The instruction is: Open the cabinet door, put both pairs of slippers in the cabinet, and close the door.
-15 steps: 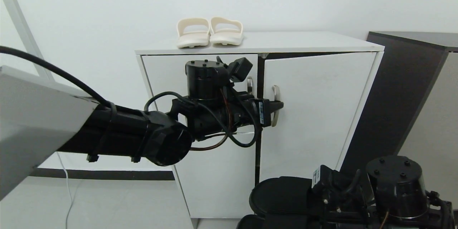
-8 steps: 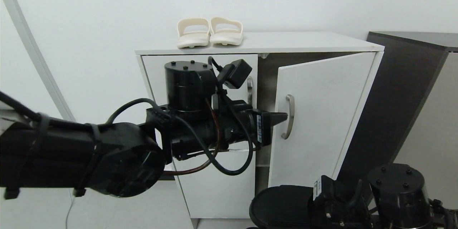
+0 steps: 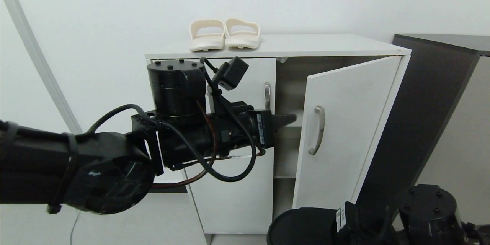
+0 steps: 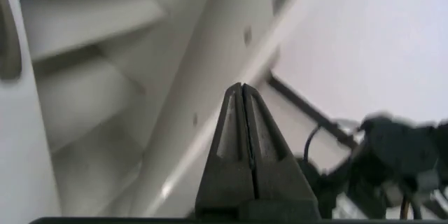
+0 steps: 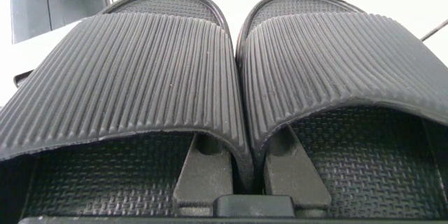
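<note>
The white cabinet [image 3: 344, 48] has its right door [image 3: 348, 130] swung partly open, and shelves [image 4: 84, 14] show inside. A cream pair of slippers [image 3: 224, 34] sits on the cabinet top. My left gripper [image 3: 293, 118] is shut and empty, its tip in front of the opening, left of the door's handle [image 3: 317, 130] and apart from it. The left wrist view has the gripper [image 4: 241, 91] pointing past the shelves. At the bottom, my right gripper [image 5: 245, 168] is shut on the black pair of slippers [image 3: 302, 224], pinching the two inner edges [image 5: 238, 77] together.
The left door [image 3: 229, 183] is closed, with its handle [image 3: 267, 95] beside the gap. A tall dark cabinet [image 3: 436, 103] stands close on the right, just behind the open door. A white wall lies behind, and a slanted frame [image 3: 34, 49] stands at the far left.
The right door swung from nearly closed to partly open. My left gripper pulled back leftward and came off the handle. The right arm with the black slippers sank lower in view.
</note>
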{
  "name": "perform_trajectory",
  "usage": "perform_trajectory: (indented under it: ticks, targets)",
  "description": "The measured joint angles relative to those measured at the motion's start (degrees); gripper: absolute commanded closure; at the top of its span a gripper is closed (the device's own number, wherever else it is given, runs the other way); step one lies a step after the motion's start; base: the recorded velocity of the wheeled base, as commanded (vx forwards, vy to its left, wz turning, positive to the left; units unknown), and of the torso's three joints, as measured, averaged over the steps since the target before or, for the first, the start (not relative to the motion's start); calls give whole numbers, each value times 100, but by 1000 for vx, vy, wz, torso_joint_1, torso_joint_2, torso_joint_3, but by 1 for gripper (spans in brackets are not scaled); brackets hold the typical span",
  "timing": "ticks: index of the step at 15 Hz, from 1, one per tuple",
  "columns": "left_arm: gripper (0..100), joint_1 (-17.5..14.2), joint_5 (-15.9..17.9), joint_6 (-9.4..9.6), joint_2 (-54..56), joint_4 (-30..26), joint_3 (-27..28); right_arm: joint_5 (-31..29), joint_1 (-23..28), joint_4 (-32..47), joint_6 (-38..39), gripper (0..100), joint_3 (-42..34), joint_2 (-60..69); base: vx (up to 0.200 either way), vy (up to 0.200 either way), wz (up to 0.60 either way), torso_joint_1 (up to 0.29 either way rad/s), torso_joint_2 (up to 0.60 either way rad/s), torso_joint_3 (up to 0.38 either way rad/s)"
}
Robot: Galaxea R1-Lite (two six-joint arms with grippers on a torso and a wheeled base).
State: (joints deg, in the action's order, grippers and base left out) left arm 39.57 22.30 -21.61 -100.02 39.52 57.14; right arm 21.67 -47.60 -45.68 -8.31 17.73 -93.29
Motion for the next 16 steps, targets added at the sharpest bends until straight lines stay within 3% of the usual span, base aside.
perform_trajectory:
  ticks: [3,7,13,16]
  targets:
    - [100,-16,-79,-217,-560,246,534,-2,-10,-2,-2,100,-12,-9,0,0,0,0,0,0]
    - [100,-10,-93,-263,-1028,277,946,0,-10,2,-156,100,-43,-61,0,0,0,0,0,0]
    - [100,39,-267,-261,-1204,444,862,5,-27,-2,-249,100,-146,-108,-200,0,0,2,3,4]
    - [100,334,-267,-261,-1208,840,692,74,-93,-11,-369,100,-244,-106,-200,0,0,-1,2,1]
